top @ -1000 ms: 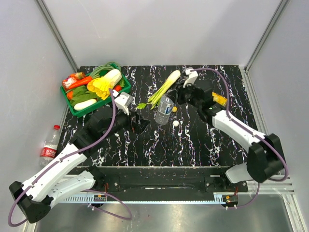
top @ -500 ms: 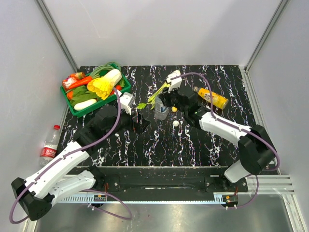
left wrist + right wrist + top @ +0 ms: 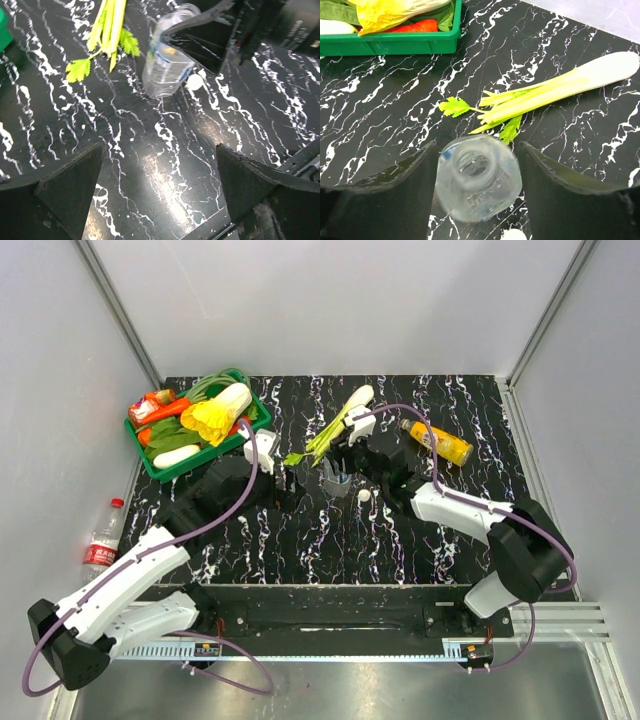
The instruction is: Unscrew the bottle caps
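Black marbled tabletop (image 3: 400, 540) with white veins, walled in pale grey, fills the overhead view; a green tray (image 3: 190, 466) of vegetables sits at its far left and a celery stalk (image 3: 335, 425) lies near the middle. An orange-yellow juice bottle (image 3: 438, 443) lies on its side at the far right, uncapped. A red-labelled bottle (image 3: 103, 540) stands capped off the tabletop's left edge. The clear bottle with the pale blue label (image 3: 336, 473) stands at centre between the fingers of the right end effector (image 3: 338, 462), with a white cap (image 3: 364, 495) on the surface just beside it. The left end effector (image 3: 290, 490) hovers close on the left. From the left wrist, its fingers gape wide and empty, the clear bottle ahead of them. From the right wrist, the bottle's mouth is bare and open; the fingers flank its shoulders so closely that I cannot tell whether they press it.
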Controlling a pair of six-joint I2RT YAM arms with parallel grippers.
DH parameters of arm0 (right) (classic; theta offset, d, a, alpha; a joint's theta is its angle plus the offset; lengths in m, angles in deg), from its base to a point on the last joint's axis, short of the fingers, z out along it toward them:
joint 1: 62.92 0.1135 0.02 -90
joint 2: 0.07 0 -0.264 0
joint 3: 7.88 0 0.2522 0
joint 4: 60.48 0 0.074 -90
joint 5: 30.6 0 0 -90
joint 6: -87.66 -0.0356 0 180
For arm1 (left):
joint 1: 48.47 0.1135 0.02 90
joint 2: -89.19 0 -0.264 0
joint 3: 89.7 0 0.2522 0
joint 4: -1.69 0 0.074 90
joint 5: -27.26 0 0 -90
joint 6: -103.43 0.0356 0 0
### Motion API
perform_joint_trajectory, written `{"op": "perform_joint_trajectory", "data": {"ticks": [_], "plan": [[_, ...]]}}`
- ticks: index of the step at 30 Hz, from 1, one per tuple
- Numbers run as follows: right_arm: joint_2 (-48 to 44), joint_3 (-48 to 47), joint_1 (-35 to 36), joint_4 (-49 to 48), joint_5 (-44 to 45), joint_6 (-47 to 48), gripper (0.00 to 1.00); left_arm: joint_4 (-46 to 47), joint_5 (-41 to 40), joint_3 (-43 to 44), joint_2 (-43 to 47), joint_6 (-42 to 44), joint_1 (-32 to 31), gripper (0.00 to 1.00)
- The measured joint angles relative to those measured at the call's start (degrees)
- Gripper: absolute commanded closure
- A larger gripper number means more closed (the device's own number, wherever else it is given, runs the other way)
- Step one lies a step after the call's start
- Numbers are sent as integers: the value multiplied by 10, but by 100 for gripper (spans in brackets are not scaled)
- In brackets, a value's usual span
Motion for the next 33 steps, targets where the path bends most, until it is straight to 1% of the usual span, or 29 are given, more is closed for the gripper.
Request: {"op": "perform_joint_trajectory", "data": {"ticks": [1, 4, 8, 19, 24, 33], "plan": [[-1, 1, 0, 1, 0, -3, 20, -5, -10, 2, -3, -2, 0, 1], [-9, 5, 0, 2, -1, -11, 9, -26, -37, 12, -16, -13, 7, 1], [-37, 5, 0, 3, -7, -25, 0, -52, -52, 23, -36, -27, 39, 1], [-98, 7, 0, 19, -21, -58, 0, -118, -85, 34, -98, -35, 142, 1], [-129, 20, 0, 36, -22, -67, 0, -139, -95, 43, -120, -29, 214, 1], [-201, 53, 0, 49, -35, -93, 0, -139, -125, 57, -151, 20, 344, 1]]}}
